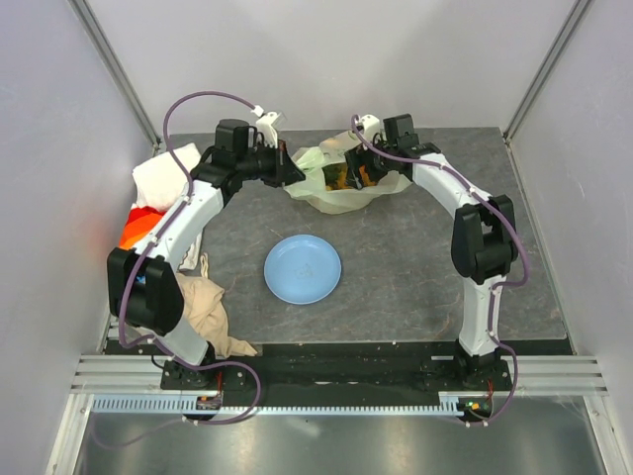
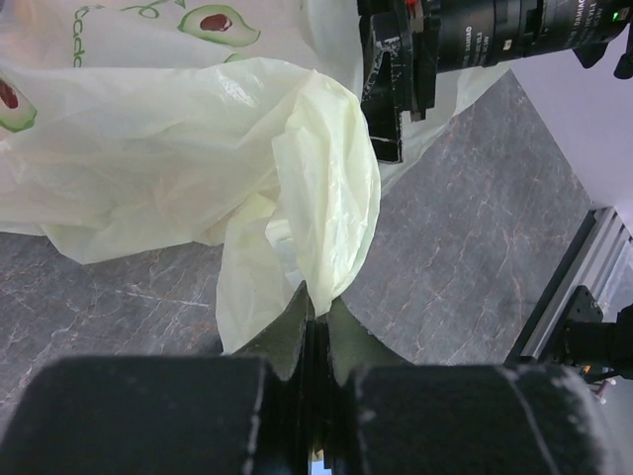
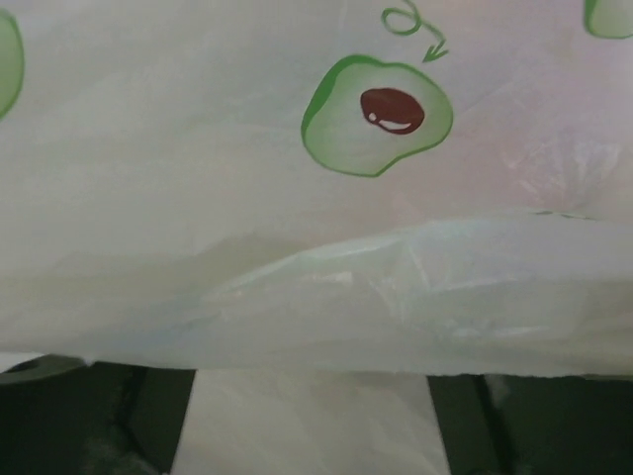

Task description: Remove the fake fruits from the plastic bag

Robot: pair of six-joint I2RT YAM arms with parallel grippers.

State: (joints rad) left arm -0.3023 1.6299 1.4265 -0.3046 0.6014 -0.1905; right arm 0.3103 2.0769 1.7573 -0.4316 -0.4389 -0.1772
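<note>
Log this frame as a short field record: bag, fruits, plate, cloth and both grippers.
plastic bag: crumpled at the far side, between the two grippers
fake fruits: orange pieces showing inside the bag, none taken out
plate: light blue, nearer than the bag, no fruit on it
left gripper: shut on a fold of the bag
right gripper: open, fingers wide, bag film right in front
beige cloth: bunched at the near left

The left arm point(image 1: 183, 223) and right arm point(image 1: 450, 188) share white links and bulky black joint housings. A purple cable point(image 1: 198, 96) runs along each from the wrist to a black base point(image 1: 198, 378). The left gripper point(image 2: 315, 307) has dark, matte, wedge-shaped fingers point(image 2: 287, 336) set in black blocks.
</note>
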